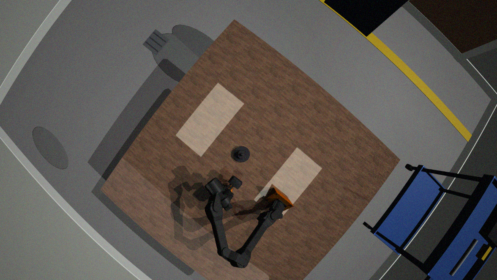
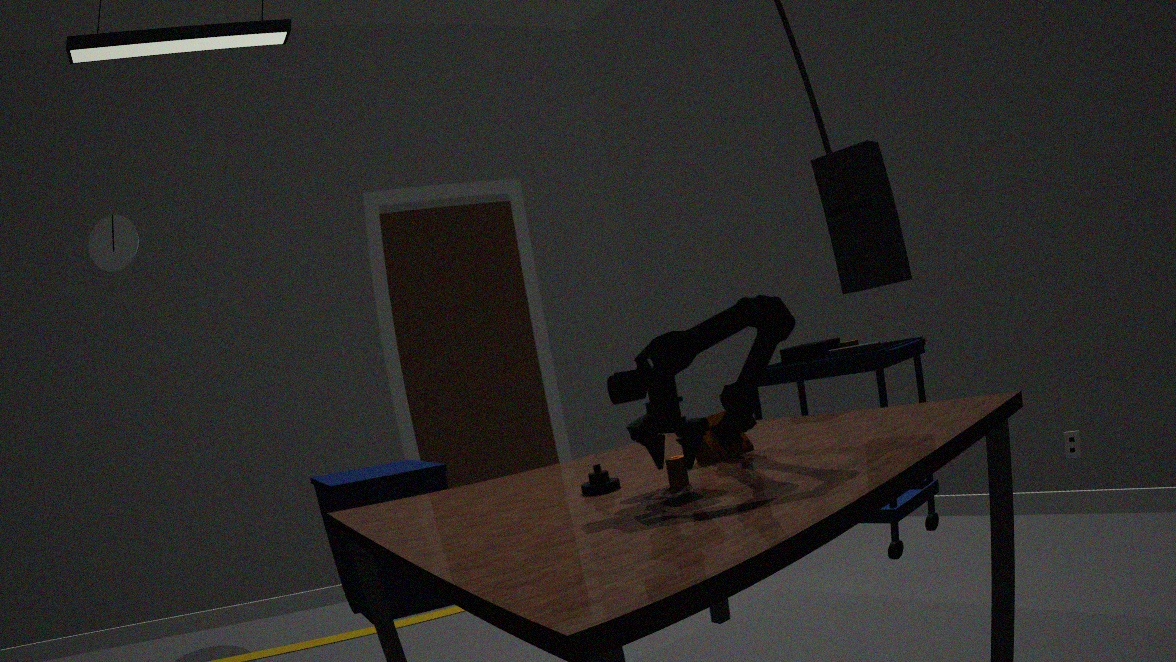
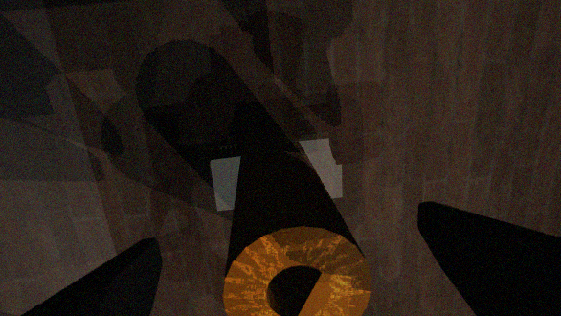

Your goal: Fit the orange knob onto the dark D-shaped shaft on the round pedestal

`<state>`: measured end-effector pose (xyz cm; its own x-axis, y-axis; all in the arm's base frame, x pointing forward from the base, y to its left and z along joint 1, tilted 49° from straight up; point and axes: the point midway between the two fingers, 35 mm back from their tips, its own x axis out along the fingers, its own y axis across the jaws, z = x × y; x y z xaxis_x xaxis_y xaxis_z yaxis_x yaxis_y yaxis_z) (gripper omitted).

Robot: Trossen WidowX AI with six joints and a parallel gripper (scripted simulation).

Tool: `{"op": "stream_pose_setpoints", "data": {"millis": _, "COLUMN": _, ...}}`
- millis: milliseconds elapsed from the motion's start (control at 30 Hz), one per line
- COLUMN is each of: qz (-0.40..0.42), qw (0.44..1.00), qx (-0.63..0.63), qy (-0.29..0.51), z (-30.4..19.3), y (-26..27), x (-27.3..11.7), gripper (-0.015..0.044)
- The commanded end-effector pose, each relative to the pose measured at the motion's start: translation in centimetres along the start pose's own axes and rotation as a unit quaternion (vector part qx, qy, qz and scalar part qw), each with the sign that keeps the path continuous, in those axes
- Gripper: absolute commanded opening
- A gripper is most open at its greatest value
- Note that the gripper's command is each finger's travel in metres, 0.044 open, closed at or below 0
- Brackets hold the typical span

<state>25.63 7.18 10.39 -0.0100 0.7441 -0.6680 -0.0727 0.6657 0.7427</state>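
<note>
The orange knob [image 1: 231,190] [image 2: 676,476] [image 3: 341,283] stands upright on the table, apart from the pedestal. In the wrist view its top shows a dark hole with a flat side at the lower right; its lower edge is cut off. My gripper [image 2: 675,466] [image 3: 290,231] is open and points down, with its fingertips on either side of the knob's upper part and nothing held. The dark round pedestal [image 1: 245,158] [image 2: 600,489] stands beyond the knob with its shaft [image 1: 240,153] [image 2: 597,468] upright and bare. The shaft's flat side cannot be made out.
Two pale rectangles [image 1: 210,119] [image 1: 298,171] lie on the wooden table [image 1: 295,104] [image 2: 510,550]. The arm's orange base [image 1: 282,197] [image 2: 724,444] stands near one of them. A blue cart [image 1: 408,208] is beyond the table edge. Dark arm shadows fall around the knob.
</note>
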Motion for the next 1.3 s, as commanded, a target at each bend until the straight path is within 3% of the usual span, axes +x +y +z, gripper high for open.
{"op": "stream_pose_setpoints", "data": {"millis": 0, "qz": 0.003, "qw": 1.000, "qx": 0.004, "qy": 0.003, "z": -0.3, "y": 0.0, "x": 0.8, "gripper": 0.0440}}
{"op": "stream_pose_setpoints", "data": {"millis": 467, "qz": 0.006, "qw": 1.000, "qx": 0.004, "qy": 0.003, "z": -0.4, "y": 0.2, "x": 2.7, "gripper": 0.0440}}
{"op": "stream_pose_setpoints", "data": {"millis": 800, "qz": 0.006, "qw": 1.000, "qx": 0.004, "qy": 0.003, "z": -0.4, "y": 0.2, "x": 2.7, "gripper": 0.0177}}
{"op": "stream_pose_setpoints", "data": {"millis": 1000, "qz": 0.006, "qw": 1.000, "qx": 0.004, "qy": 0.003, "z": -0.4, "y": 0.2, "x": 2.7, "gripper": 0.0137}}
{"op": "stream_pose_setpoints", "data": {"millis": 1167, "qz": -0.016, "qw": 1.000, "qx": -0.005, "qy": -0.025, "z": 0.0, "y": -0.5, "x": 1.6, "gripper": 0.0006}}
{"op": "stream_pose_setpoints", "data": {"millis": 1267, "qz": -0.019, "qw": 0.999, "qx": -0.006, "qy": -0.029, "z": 0.3, "y": -0.5, "x": 0.4, "gripper": 0.0000}}
